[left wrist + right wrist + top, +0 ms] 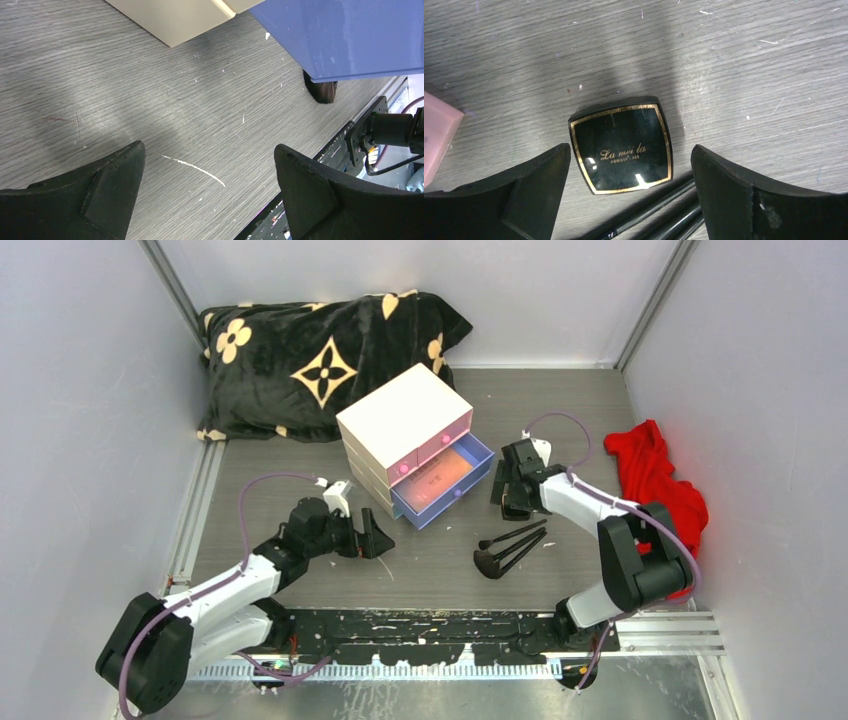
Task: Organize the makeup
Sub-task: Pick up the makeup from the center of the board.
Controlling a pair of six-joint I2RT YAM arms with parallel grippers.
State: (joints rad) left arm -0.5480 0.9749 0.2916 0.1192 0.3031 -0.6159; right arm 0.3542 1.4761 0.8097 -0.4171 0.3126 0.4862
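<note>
The right gripper [508,498] hangs low over the table [440,570] just right of the cream box [400,405]. Its jaws are spread wide on either side of the black compact [621,149] with a gap at each side, so nothing is gripped. That straddling pose suits a pinch across the compact's flat sides, which looks like the step in hand. The compact lies lid-up on the bare table, gold trim showing, and its near edge is touching or just overlapping the handles of the brushes [512,542]. A closing finger could therefore nudge them. The blue drawer [440,505] stands pulled out towards the arms, presumably as the place for the makeup, and a flat orange-pink palette [440,472] is in it. The left gripper [375,535] waits near the drawer's left corner, jaws fully apart and empty, probably ready to steady the box or shut the drawer. By count there is one black compact and one palette. There is also one pink square piece [436,137], cut off at the left edge of the right wrist view. The brushes number at least two, though that view shows what may be three handles. The box shows one open blue drawer and two shut pink fronts. A red cloth [655,480] lies at the right.
</note>
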